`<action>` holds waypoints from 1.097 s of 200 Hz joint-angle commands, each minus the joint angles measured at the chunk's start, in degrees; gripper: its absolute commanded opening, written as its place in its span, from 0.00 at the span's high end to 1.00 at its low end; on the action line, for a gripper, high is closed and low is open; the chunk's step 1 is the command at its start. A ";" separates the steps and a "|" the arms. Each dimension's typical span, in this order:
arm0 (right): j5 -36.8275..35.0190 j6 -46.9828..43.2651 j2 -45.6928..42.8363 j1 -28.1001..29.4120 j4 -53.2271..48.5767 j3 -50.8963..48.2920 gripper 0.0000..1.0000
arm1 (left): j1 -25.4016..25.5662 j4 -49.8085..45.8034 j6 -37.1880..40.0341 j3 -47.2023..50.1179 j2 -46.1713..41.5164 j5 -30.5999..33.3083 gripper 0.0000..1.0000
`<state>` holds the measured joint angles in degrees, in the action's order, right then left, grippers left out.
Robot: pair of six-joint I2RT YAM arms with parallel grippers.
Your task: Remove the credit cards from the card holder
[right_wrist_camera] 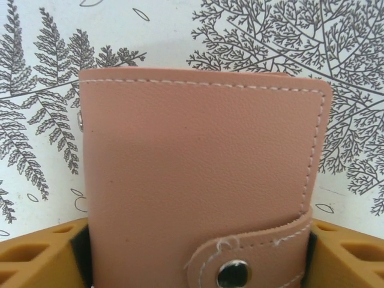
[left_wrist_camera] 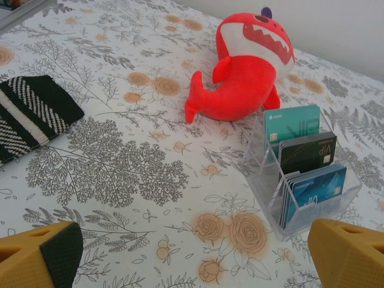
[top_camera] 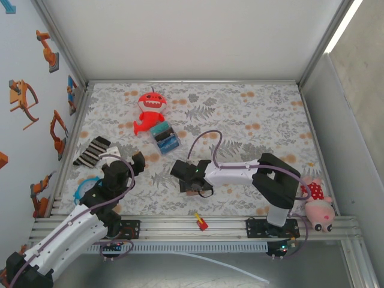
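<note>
Nearest, on the metal rail between the arm bases, lies a small red-and-yellow piece (top_camera: 201, 222), and a pink pig toy (top_camera: 317, 207) sits at the right end of that rail. Just beyond, near the front edge of the table (top_camera: 270, 120), the card holder (right_wrist_camera: 198, 162) lies folded shut on the fern-print cover. Its tan-pink leather face is up and its strap appears snapped down by a metal stud (right_wrist_camera: 233, 275). The right jaws straddle it, with yellow fingers (right_wrist_camera: 42, 258) at its two side edges and dark pads at or against the leather. Whether they are pressing on it cannot be told. To the left, the left jaws are released, fingers (left_wrist_camera: 36, 258) wide apart with nothing between them, above bare cover. Farther off lie a black-and-white striped cloth (left_wrist_camera: 30, 114) and a clear rack (left_wrist_camera: 264, 174) with several cards (left_wrist_camera: 306, 153) standing upright in it. A red plush shark (left_wrist_camera: 246, 60) sits just behind the rack. Judged from this state, the task is at its outset: no card has left the holder. What remains is to secure the holder, undo the strap, unfold it and draw out each card.
</note>
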<state>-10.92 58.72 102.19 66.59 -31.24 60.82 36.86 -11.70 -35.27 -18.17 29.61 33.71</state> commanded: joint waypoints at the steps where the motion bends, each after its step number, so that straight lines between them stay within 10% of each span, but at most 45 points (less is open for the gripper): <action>1: -3.27 -0.58 -2.11 0.48 0.20 -1.53 0.29 | -0.91 -2.39 -2.79 -3.37 0.90 -0.34 0.03; 113: -8.44 -14.33 -15.73 0.47 20.28 -13.05 0.36 | -4.28 -5.89 -8.36 -13.89 13.05 -12.97 0.03; 219: -14.38 -30.60 -22.39 0.54 38.11 -16.37 0.38 | -4.26 8.39 -10.37 -16.45 22.56 -44.17 0.03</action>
<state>-22.31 32.82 81.12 66.78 0.67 44.56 32.86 -8.71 -43.72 -32.32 50.00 0.45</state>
